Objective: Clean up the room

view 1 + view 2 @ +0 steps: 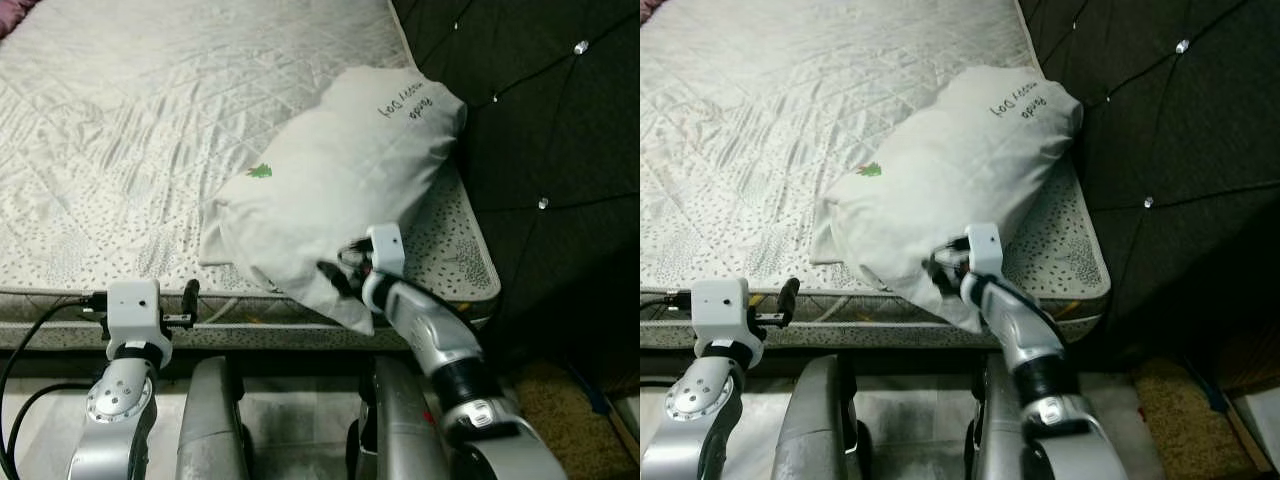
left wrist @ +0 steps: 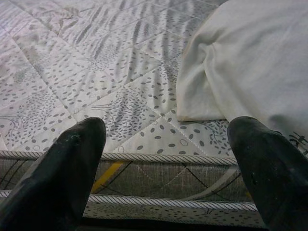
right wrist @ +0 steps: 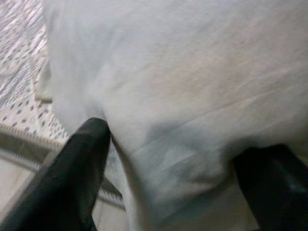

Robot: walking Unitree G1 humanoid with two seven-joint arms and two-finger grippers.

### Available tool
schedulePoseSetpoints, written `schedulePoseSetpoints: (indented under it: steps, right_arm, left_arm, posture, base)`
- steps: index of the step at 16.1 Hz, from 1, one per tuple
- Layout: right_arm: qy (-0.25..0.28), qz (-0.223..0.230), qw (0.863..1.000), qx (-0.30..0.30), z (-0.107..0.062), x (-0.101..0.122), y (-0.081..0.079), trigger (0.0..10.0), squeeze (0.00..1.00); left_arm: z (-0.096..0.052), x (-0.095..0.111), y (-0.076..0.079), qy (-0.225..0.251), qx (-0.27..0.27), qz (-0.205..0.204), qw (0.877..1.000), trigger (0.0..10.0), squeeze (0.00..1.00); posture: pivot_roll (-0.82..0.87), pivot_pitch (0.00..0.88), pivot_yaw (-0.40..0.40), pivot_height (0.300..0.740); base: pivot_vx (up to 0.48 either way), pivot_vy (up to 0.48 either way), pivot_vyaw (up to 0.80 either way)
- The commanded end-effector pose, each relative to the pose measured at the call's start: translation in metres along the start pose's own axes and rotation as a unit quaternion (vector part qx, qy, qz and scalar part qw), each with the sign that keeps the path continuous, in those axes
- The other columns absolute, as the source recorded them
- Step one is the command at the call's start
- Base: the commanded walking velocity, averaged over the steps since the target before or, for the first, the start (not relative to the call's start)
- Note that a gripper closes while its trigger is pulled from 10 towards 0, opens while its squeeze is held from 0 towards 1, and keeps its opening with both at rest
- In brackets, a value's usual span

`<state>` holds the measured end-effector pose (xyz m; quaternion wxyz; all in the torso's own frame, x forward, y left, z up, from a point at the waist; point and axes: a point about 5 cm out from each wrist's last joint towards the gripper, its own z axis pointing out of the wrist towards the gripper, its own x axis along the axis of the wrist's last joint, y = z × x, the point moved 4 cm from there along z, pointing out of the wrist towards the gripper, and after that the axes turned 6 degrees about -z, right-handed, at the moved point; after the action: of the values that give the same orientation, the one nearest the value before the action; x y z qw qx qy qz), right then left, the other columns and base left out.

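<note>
A white pillow (image 1: 330,180) with a small green tree mark lies slanted on the right side of the quilted mattress (image 1: 120,150), its far end against the headboard. My right gripper (image 1: 340,270) is at the pillow's near corner, which overhangs the mattress edge. Its fingers (image 3: 91,159) stand open, and the pillow cloth (image 3: 183,96) bulges between them. My left gripper (image 2: 166,159) is open and holds nothing. It hovers level with the mattress's front edge, left of the pillow, one black finger (image 1: 190,295) showing beside the wrist.
A dark tufted headboard (image 1: 540,120) with shiny buttons rises along the right. Brown carpet (image 1: 570,400) lies on the floor at lower right. The mattress's piped front edge (image 2: 159,156) runs right in front of me. My grey legs are at the bottom.
</note>
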<state>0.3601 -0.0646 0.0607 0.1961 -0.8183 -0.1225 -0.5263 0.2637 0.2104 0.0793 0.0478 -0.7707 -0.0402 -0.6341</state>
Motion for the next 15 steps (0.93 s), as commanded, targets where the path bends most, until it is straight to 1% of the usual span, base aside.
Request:
schedulePoseSetpoints:
  steps: [1,2,3,4,5,9,11,12,13,14,15]
  right_arm:
    - [0.033,0.011,0.999,-0.013,0.003,0.018,0.0,0.0,0.0]
    - [0.037,0.019,0.999,-0.028,0.005,0.02,0.002,0.0,0.0]
    - [0.044,0.045,0.996,-0.057,0.007,0.021,0.006,0.0,0.0]
    - [0.045,0.047,0.996,-0.066,0.008,0.021,0.008,0.0,0.0]
    - [0.045,0.03,0.996,-0.072,0.009,0.021,0.009,0.0,0.0]
    - [0.056,0.056,0.99,-0.12,0.009,0.026,0.032,0.0,0.0]
    - [0.059,0.055,0.989,-0.125,0.009,0.025,0.034,0.0,0.0]
    - [0.057,0.052,0.989,-0.123,0.01,0.024,0.033,0.0,0.0]
    - [0.057,0.046,0.99,-0.121,0.011,0.024,0.032,0.0,0.0]
    - [0.064,0.031,0.988,-0.136,0.01,0.027,0.037,0.0,0.0]
    - [0.068,0.03,0.987,-0.145,0.009,0.029,0.043,0.0,0.0]
  left_arm:
    - [0.0,0.003,-0.002,0.001,0.005,0.003,1.0,10.0,0.0]
    - [0.001,0.003,0.0,0.002,0.004,0.002,1.0,10.0,0.0]
    - [0.002,0.003,0.003,0.001,0.0,0.002,1.0,10.0,0.0]
    - [0.003,0.002,0.003,0.001,-0.001,0.003,1.0,10.0,0.0]
    - [0.003,0.002,0.003,0.0,-0.001,0.003,1.0,10.0,0.0]
    - [0.008,0.007,-0.002,0.005,0.005,0.007,1.0,10.0,0.0]
    - [0.009,0.006,-0.002,0.005,0.005,0.007,1.0,10.0,0.0]
    - [0.011,0.006,0.004,0.005,-0.002,0.006,1.0,10.0,0.0]
    - [0.011,0.006,0.006,0.006,-0.005,0.006,1.0,10.0,0.0]
    - [0.013,0.007,0.008,0.007,-0.006,0.006,1.0,10.0,0.0]
    - [0.015,0.008,0.008,0.009,-0.007,0.005,1.0,10.0,0.0]
  posture:
    - [0.07,0.138,-0.05,0.576]
    - [0.07,0.136,-0.049,0.576]
    - [0.07,0.133,-0.047,0.576]
    - [0.07,0.131,-0.046,0.576]
    - [0.07,0.131,-0.046,0.576]
    - [0.07,0.122,-0.047,0.576]
    - [0.07,0.108,-0.048,0.576]
    - [0.07,0.097,-0.046,0.576]
    - [0.07,0.097,-0.046,0.576]
    - [0.07,0.088,-0.046,0.576]
    - [0.07,0.081,-0.046,0.576]
  base:
    - [0.0,0.0,0.0]
    - [0.0,0.0,0.0]
    - [0.0,0.0,0.0]
    - [0.0,0.0,0.0]
    - [0.0,0.0,0.0]
    - [0.0,0.0,0.0]
    - [0.0,0.0,0.0]
    - [0.0,0.0,0.0]
    - [0.0,0.0,0.0]
    - [0.0,0.0,0.0]
    - [0.0,0.0,0.0]
